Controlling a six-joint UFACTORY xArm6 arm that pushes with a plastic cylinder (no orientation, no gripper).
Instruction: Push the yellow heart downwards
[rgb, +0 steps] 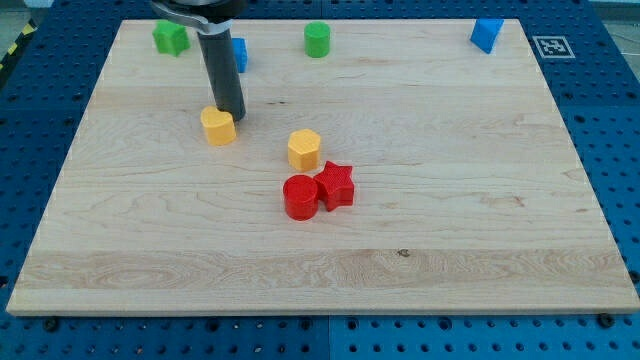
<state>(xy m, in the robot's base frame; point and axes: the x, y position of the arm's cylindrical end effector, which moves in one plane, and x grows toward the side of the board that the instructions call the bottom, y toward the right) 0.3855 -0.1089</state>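
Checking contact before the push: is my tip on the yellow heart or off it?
On it, apparently: my tip meets the yellow heart at its upper right edge, no gap visible.

The rod (221, 65) half hides a blue block (240, 53).

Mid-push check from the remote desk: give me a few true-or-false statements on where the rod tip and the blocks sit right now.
1. My tip sits just above the yellow heart, on its upper right edge. True.
2. The red cylinder and the red star are far apart. False: they touch.
3. The yellow hexagon lies to the view's right of the heart. True.
4. A green cylinder stands at the board's bottom edge. False: it is near the top edge.
5. The blue triangle sits at the top right. True.
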